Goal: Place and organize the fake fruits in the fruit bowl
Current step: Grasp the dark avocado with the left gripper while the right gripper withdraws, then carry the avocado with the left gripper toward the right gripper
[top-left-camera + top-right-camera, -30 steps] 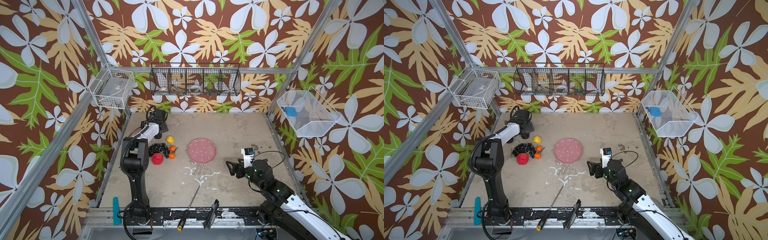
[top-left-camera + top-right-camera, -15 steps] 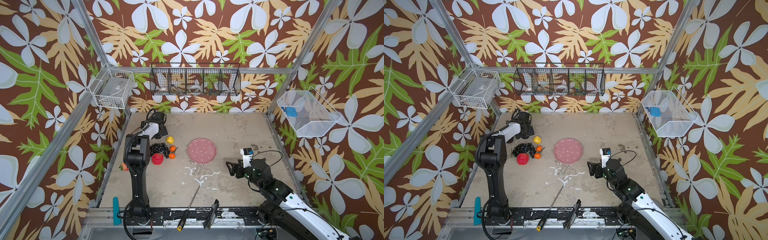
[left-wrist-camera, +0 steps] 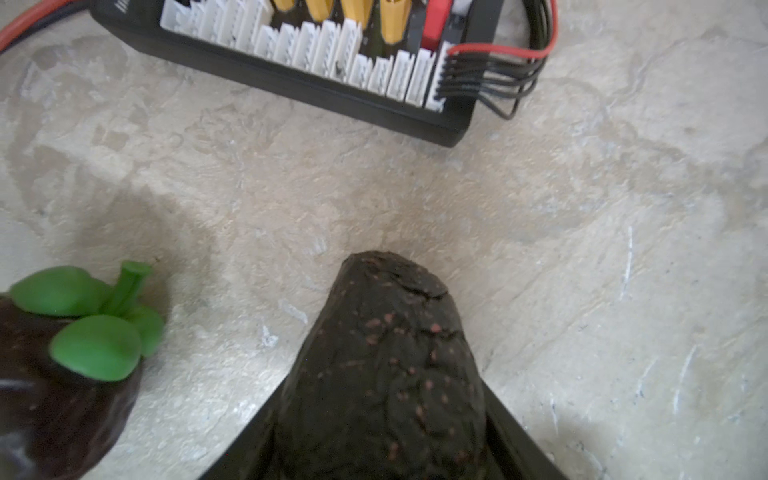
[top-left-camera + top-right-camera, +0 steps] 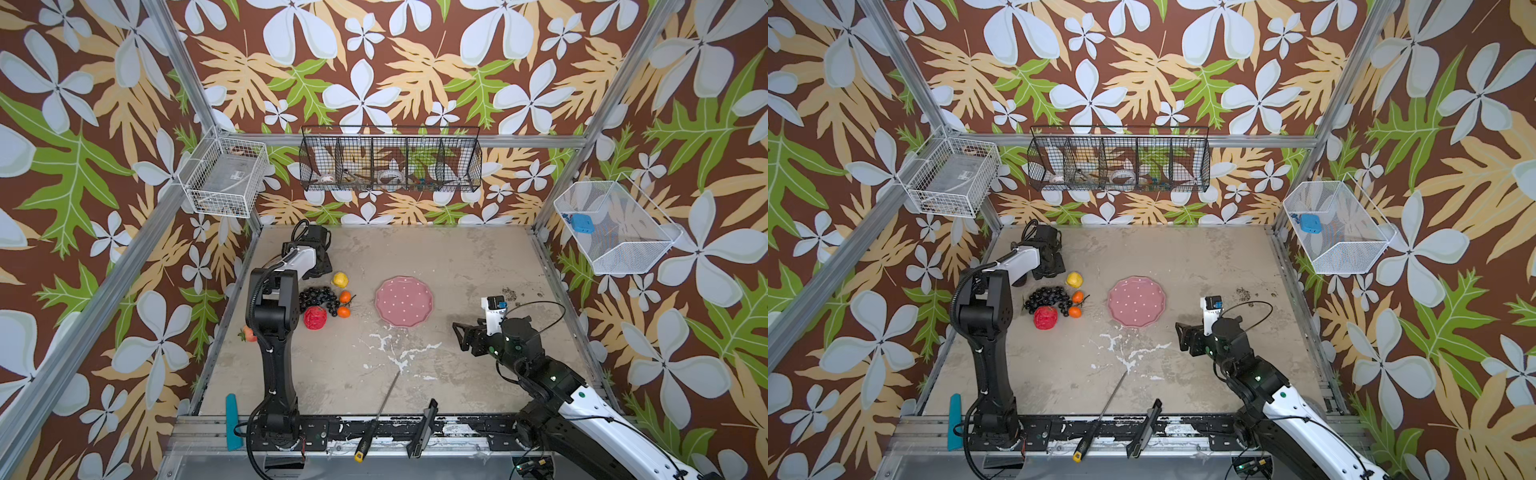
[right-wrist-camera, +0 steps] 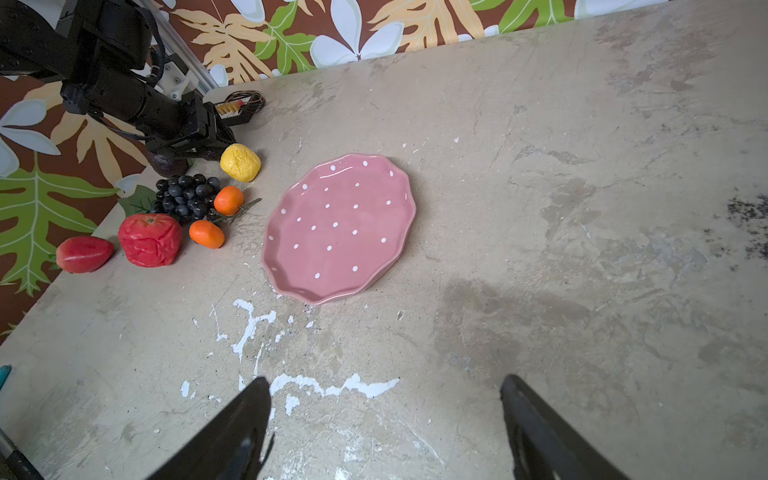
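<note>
Fake fruits all lie outside the fruit bowl (image 4: 404, 301), which sits bare on the bench (image 4: 457, 257). The lemon (image 4: 340, 279), grape bunch (image 4: 318, 297), two oranges (image 4: 345, 296), apple (image 4: 314, 318) and strawberry (image 5: 85, 253) cluster on the bowl's left-arm side, near it but not touching it. Farther from the bowl than the lemon, the left end effector (image 3: 380, 457) is grasping the avocado (image 3: 386, 353). Its fingers (image 3: 509, 453) lie against both flanks of the broad end with no gap showing, and the fruit seems to rest on the bench. The right end effector (image 5: 384, 380) hangs released and empty on the bowl's opposite side, a little apart from the rim. The main risk is probably the hold itself: the avocado is tapered and bumpy, so it may twist or squirt out as it lifts. The brown piece (image 3: 62, 374) with green leaves lies just beside it and could be knocked, and the wires (image 3: 498, 75) of the connector board (image 3: 316, 70) are close enough to snag. The way to the bowl passes over the lemon and oranges, so a low carry could scatter them. The bowl is shallow, so fruit dropped from height may roll over its rim.
</note>
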